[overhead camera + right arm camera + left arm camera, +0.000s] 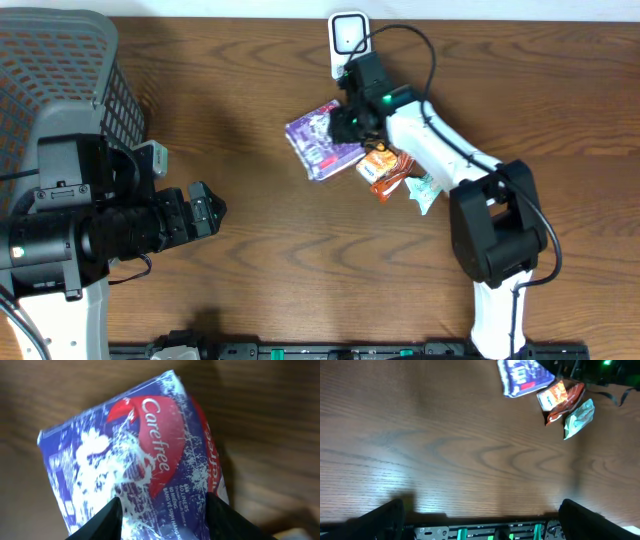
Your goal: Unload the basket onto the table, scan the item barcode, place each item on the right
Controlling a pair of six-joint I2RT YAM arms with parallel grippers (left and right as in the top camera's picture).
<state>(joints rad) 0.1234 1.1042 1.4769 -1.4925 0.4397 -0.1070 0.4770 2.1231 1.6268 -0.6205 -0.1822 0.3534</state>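
Note:
The item is a purple and blue Carefree liner pack (320,142) with a red logo. It sits just below the white barcode scanner (347,36) at the table's far edge. My right gripper (350,120) is part open over the pack's right end. In the right wrist view the pack (145,460) fills the frame, with both black fingers (102,520) apart over its near part. No barcode shows on the face I see. My left gripper (205,212) stands wide open over bare wood at the left, far from the pack (522,375).
An orange snack packet (385,170) and a pale teal packet (422,190) lie beside the right arm, just right of the pack. A grey mesh basket (60,60) fills the far left corner. A black rail (485,532) runs along the table's near edge.

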